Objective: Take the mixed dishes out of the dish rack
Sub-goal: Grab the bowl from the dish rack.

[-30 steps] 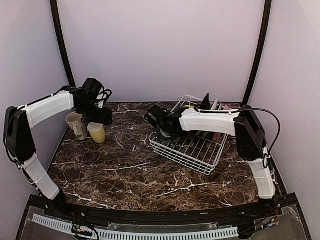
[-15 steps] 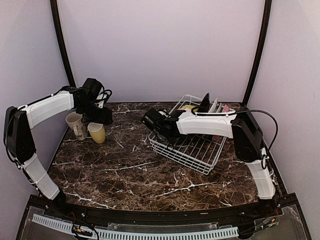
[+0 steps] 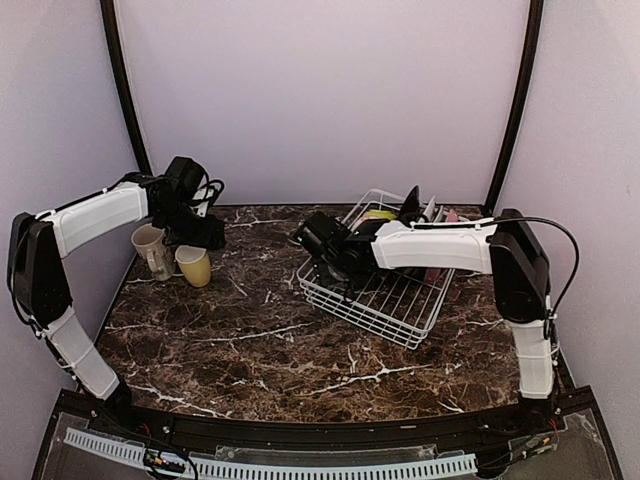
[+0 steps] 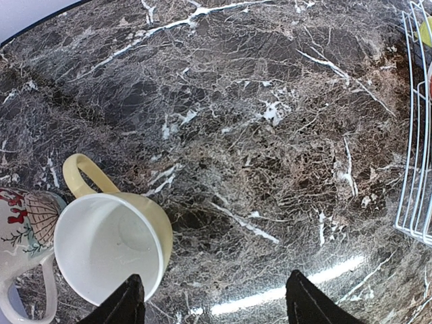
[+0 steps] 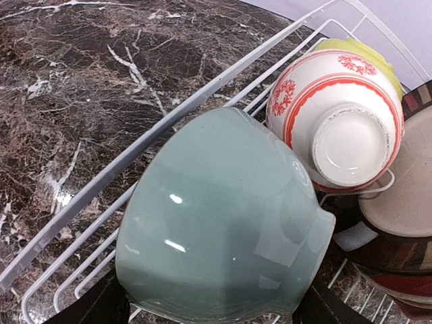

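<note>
The white wire dish rack [image 3: 385,305] stands at the right of the table. My right gripper [image 3: 318,240] is at its near-left corner. In the right wrist view it [image 5: 212,307] is closed on an upturned mint bowl [image 5: 216,236], holding it. Behind it lie a pink-striped bowl [image 5: 337,121] and a lime bowl [image 5: 358,54]. Plates [image 3: 425,210] stand at the rack's far side. My left gripper [image 3: 205,235] is open and empty [image 4: 210,304] above a yellow mug [image 4: 111,250] next to a beige mug [image 4: 20,229].
Both mugs [image 3: 195,265] stand upright at the table's far left near the wall. A dark plate [image 5: 405,250] lies in the rack right of the mint bowl. The rack's left edge [image 4: 412,135] shows at the right of the left wrist view.
My right gripper drifted a little left, then back right to the rack's corner. The left arm and the mugs have not moved.
</note>
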{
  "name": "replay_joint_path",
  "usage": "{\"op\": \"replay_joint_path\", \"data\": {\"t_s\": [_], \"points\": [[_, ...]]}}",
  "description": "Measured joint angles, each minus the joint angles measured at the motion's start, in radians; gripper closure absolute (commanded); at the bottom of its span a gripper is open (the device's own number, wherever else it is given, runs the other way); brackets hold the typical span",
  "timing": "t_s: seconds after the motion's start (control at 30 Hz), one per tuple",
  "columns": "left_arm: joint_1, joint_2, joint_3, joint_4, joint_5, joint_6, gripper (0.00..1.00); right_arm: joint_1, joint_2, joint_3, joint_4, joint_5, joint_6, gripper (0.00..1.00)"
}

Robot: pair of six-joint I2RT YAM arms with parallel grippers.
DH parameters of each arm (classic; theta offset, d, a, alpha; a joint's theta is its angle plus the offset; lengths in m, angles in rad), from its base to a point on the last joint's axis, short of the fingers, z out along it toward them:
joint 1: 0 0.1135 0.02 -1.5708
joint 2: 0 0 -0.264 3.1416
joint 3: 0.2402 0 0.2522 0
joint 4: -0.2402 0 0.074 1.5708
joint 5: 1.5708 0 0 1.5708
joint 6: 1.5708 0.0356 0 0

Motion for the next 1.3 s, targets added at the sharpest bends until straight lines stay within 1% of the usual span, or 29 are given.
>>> {"op": "replay_joint_path", "data": {"t_s": [0.1, 0.23, 0.37, 0.47, 0.57, 0.67, 0.83, 0.97, 1.1, 1.23, 1.3], "points": [[0.0, 0.0, -0.004, 0.001, 0.001, 0.0, 0.29, 0.0, -0.025, -0.01, 0.0, -0.024, 0.0, 0.77], [0.0, 0.0, -0.004, 0.002, 0.003, 0.0, 0.3, 0.0, -0.073, -0.034, 0.001, -0.052, 0.008, 0.83], [-0.001, 0.0, -0.005, 0.003, 0.008, 0.0, 0.29, 0.0, -0.159, -0.101, 0.017, -0.09, 0.012, 0.88], [-0.002, -0.002, -0.011, 0.013, 0.025, 0.0, 0.29, 0.0, -0.226, -0.16, 0.06, -0.132, 0.005, 0.9], [-0.002, -0.019, -0.035, 0.036, 0.06, 0.0, 0.26, 0.0, -0.286, -0.217, 0.117, -0.18, -0.008, 0.91], [-0.002, -0.069, -0.075, 0.077, 0.114, 0.002, 0.24, -0.003, -0.341, -0.276, 0.176, -0.235, -0.018, 0.92], [-0.002, -0.196, -0.152, 0.192, 0.255, -0.006, 0.2, -0.018, -0.425, -0.391, 0.283, -0.323, -0.026, 0.92], [-0.002, -0.267, -0.223, 0.347, 0.441, -0.051, 0.2, -0.05, -0.489, -0.488, 0.357, -0.413, -0.023, 0.93], [-0.006, -0.249, -0.281, 0.525, 0.671, -0.149, 0.2, -0.087, -0.545, -0.562, 0.429, -0.492, -0.01, 0.94], [-0.032, -0.193, -0.317, 0.681, 0.834, -0.258, 0.2, -0.105, -0.603, -0.619, 0.514, -0.56, -0.007, 0.98], [-0.048, -0.173, -0.335, 0.744, 0.889, -0.306, 0.2, -0.106, -0.631, -0.641, 0.559, -0.593, -0.008, 1.0]]}}
